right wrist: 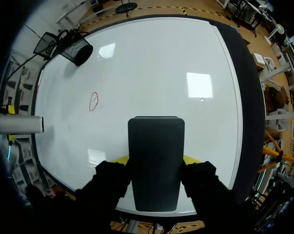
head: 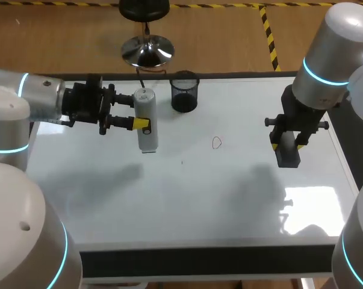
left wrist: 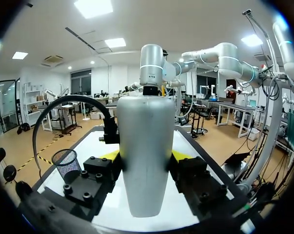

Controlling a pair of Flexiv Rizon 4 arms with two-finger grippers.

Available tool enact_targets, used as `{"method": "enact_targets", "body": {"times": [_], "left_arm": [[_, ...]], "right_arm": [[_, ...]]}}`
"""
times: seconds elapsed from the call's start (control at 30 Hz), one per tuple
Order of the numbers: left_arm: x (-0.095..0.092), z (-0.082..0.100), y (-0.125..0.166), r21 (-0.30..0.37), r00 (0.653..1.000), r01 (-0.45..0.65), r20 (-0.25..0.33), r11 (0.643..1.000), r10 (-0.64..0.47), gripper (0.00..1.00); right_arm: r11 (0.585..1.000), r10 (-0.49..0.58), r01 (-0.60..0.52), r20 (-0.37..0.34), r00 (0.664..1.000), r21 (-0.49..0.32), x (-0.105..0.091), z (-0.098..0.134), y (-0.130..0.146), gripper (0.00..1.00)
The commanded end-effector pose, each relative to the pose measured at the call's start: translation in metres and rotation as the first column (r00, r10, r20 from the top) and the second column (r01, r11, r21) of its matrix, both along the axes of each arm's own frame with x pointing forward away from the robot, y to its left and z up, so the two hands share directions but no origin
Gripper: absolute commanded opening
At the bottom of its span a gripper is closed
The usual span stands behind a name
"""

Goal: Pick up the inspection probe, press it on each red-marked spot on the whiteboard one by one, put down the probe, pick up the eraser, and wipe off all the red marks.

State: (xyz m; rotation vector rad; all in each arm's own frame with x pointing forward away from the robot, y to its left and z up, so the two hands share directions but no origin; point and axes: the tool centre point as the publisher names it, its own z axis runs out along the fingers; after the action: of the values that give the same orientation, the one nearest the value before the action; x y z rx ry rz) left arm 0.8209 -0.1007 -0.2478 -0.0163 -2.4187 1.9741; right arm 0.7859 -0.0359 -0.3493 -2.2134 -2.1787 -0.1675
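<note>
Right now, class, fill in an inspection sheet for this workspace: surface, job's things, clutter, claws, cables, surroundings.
Surface: white whiteboard with patches of glare.
Job's things: silver probe in the left claw; dark eraser in the right claw; one red mark, a small loop, not yet wiped.
Clutter: black mesh cup near the far edge.
Claws: left claw shut on the probe; right claw shut on the eraser.
Cables: a black cable arcs beside the left claw.
Surroundings: wooden floor with yellow-black tape, a stool, and a lab with other robot arms and benches.
</note>
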Motion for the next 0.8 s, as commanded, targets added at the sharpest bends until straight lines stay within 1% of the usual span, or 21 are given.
{"method": "enact_targets", "body": {"times": [0.03,0.4,0.43,0.6,0.7,0.73,0.8], "left_arm": [[-0.001,0.001,0.000,-0.001,1.000,-0.003,0.003,1.000,0.003,0.00],[-0.001,0.001,0.000,-0.001,1.000,-0.003,0.003,1.000,0.003,0.00],[-0.001,0.001,0.000,-0.001,1.000,-0.003,0.003,1.000,0.003,0.00],[-0.001,0.001,0.000,-0.001,1.000,-0.003,0.003,1.000,0.003,0.00],[-0.001,0.001,0.000,-0.001,1.000,-0.003,0.003,1.000,0.003,0.00],[-0.001,0.001,0.000,-0.001,1.000,-0.003,0.003,1.000,0.003,0.00],[-0.001,0.001,0.000,-0.001,1.000,-0.003,0.003,1.000,0.003,0.00]], "right_arm": [[1.000,0.001,-0.001,0.001,1.000,0.002,0.000,0.000,-0.001,0.00],[1.000,0.001,-0.001,0.001,1.000,0.002,0.000,0.000,-0.001,0.00],[1.000,0.004,-0.004,0.003,1.000,-0.011,0.001,0.000,0.002,0.00],[1.000,0.014,-0.014,0.008,1.000,-0.020,0.001,-0.001,0.019,0.00],[0.999,0.026,-0.025,0.019,0.999,-0.033,-0.002,-0.001,0.033,0.00],[0.999,0.039,-0.038,0.023,0.999,-0.021,-0.003,0.000,0.037,0.00],[0.999,0.041,-0.040,0.029,0.999,-0.021,-0.004,0.001,0.044,0.00]]}}
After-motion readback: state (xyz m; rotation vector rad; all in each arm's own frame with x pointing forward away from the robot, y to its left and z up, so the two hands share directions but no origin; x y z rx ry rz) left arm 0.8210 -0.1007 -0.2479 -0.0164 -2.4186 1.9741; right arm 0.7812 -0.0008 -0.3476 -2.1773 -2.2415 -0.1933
